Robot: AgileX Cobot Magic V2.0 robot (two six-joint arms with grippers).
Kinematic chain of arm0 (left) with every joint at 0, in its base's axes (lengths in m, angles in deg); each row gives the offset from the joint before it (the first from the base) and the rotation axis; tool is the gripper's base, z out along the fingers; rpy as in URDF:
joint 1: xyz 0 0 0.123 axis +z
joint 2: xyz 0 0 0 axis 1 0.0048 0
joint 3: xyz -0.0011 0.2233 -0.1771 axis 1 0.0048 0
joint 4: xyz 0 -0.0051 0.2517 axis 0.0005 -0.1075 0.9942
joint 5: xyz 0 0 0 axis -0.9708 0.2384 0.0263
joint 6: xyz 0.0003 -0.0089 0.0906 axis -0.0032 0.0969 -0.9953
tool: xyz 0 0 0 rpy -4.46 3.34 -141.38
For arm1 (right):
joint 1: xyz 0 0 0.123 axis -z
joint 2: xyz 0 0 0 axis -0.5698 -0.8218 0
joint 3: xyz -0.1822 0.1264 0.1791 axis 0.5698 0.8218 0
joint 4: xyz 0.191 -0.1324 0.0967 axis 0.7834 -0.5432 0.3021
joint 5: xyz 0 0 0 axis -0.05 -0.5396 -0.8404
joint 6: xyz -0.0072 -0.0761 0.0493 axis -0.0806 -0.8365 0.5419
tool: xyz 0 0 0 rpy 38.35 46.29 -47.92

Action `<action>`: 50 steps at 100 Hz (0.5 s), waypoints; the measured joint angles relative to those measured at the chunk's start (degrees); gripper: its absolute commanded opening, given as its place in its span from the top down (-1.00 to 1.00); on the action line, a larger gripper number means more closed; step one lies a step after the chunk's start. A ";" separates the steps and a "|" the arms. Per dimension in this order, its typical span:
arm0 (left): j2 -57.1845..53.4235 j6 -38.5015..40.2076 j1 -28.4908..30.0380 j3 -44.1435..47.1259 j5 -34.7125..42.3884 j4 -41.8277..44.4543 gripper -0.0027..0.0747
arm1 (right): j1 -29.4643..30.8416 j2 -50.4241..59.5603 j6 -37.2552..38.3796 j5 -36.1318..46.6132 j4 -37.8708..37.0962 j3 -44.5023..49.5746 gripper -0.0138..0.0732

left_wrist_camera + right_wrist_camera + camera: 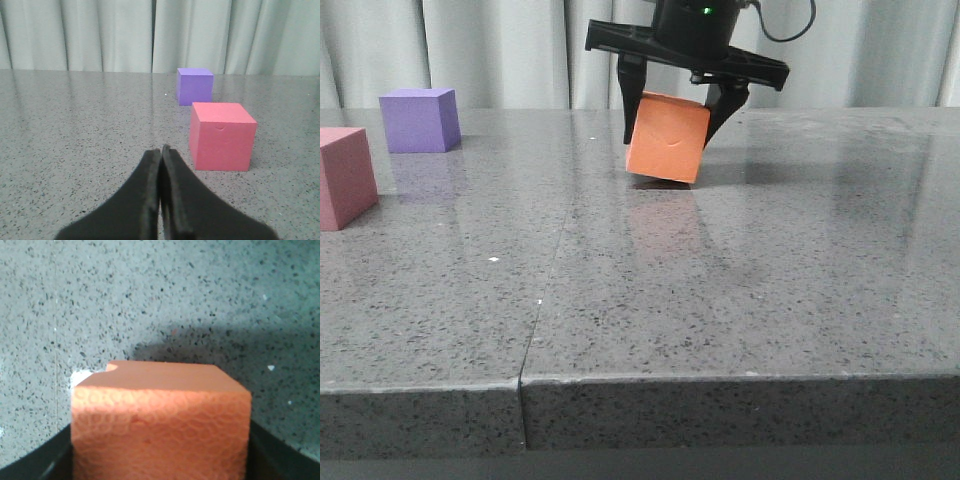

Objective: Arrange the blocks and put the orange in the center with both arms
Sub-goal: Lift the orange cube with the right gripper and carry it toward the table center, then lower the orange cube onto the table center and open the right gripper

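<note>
The orange cube (pixel 668 137) hangs tilted between the black fingers of my right gripper (pixel 672 128), its lower corner at or just above the table at the back centre. It fills the lower middle of the right wrist view (pixel 160 425) with a finger on each side. The purple cube (pixel 418 119) stands at the far left, and the pink-red cube (pixel 344 177) stands nearer at the left edge. My left gripper (pixel 161 150) is shut and empty, low over the table; the pink-red cube (pixel 221 136) is just ahead and beside it, the purple cube (pixel 194 86) further on.
The grey speckled table (pixel 720 290) has a seam (pixel 545 300) running to the front edge. Pale curtains (pixel 500 50) hang behind it.
</note>
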 measured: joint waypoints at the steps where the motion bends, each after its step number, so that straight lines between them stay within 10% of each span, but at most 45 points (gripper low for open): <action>1: 0.00 0.00 0.00 0.00 0.00 0.00 0.98 | 0.01 0.02 0.00 0.11 0.00 0.00 -0.14; 33: 0.00 0.00 0.00 0.00 0.00 0.00 0.98 | 0.01 0.02 0.10 1.11 0.10 -0.12 -0.17; 50: 0.00 0.00 0.00 0.00 0.00 0.00 0.98 | 0.01 0.02 0.10 1.11 0.10 -0.12 -0.59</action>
